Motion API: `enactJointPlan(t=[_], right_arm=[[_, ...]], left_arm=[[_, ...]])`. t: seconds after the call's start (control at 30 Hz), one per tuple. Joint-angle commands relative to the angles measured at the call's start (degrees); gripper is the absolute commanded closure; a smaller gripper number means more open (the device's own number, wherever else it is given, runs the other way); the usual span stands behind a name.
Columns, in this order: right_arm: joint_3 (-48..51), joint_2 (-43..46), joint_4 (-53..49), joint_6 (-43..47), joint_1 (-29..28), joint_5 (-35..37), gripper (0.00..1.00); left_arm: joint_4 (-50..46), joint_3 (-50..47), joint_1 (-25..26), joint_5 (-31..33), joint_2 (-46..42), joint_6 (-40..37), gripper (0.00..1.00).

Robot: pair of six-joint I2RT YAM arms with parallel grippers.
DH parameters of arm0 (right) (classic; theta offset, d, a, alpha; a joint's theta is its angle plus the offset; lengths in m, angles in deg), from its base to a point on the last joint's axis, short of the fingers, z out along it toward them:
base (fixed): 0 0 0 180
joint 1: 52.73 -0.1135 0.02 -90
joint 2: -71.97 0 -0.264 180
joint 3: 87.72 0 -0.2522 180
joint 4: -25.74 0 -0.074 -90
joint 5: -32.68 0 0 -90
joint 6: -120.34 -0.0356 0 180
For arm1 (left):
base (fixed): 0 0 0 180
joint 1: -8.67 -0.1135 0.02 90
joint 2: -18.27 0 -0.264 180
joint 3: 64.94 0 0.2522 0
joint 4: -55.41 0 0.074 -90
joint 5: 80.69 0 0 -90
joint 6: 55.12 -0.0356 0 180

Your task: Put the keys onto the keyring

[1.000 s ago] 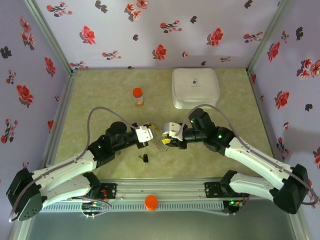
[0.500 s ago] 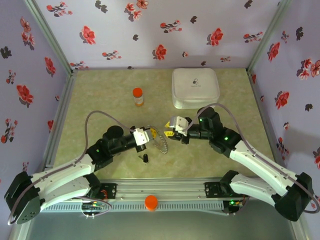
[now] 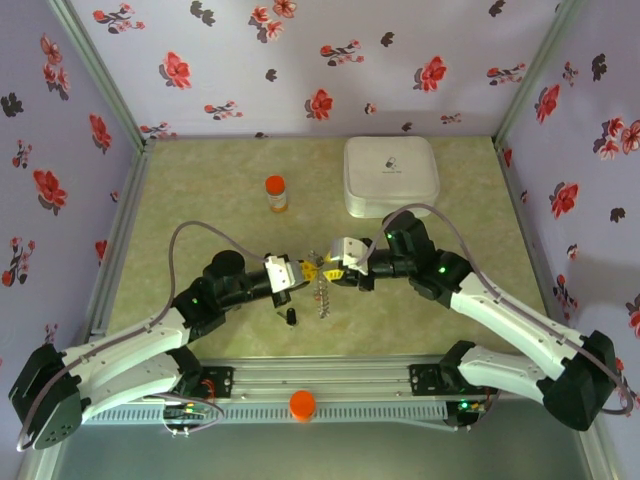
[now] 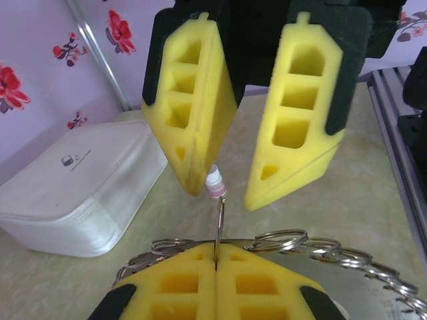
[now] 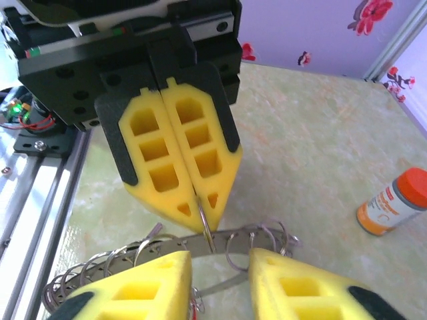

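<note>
The keyring (image 3: 322,295), a dark grey band strung with several small wire rings, hangs between my two grippers above the table. My left gripper (image 3: 303,270) is shut on one upright wire ring of the keyring (image 4: 287,239), which is pinched between its yellow pads (image 4: 180,280). My right gripper (image 3: 335,272) faces it, open, its fingers straddling the band (image 5: 237,237) without touching it. A small white-and-pink piece (image 4: 215,185) sits by one right finger, just above the held ring. A bit of red (image 5: 195,307) shows beside the other finger. One black key (image 3: 290,317) lies on the table below.
An orange-capped bottle (image 3: 276,193) stands behind the grippers to the left. A white rounded-square case (image 3: 391,175) sits at the back right. Flowered walls close in three sides; the metal rail (image 3: 320,380) runs along the near edge.
The right gripper pulled back to the right half a second ago and has now come in again to the keyring. The keyring swung and now hangs straight down from the left gripper.
</note>
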Motion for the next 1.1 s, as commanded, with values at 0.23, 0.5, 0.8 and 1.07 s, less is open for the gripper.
enactJointPlan(t=[0.23, 0.5, 0.8, 1.07], right_arm=[[-2.02, -1.34, -0.6, 0.73, -1.24, -3.22, 0.88], [-3.2, -1.12, -3.43, 1.92, -1.46, -2.99, 1.0], [-7.03, -2.97, -11.18, 5.95, -2.17, 0.62, 1.0], [-7.39, -4.28, -10.01, 5.96, -2.8, -0.05, 1.0]], left_arm=[[5.51, 0.21, -0.36, -4.17, 0.01, 0.55, 1.0], [5.17, 0.21, -0.4, -1.07, -0.14, -0.23, 0.71], [-1.75, 3.27, -0.35, -1.21, 0.4, -3.27, 0.82], [-1.5, 3.66, -0.31, -2.92, 1.49, -2.7, 0.85]])
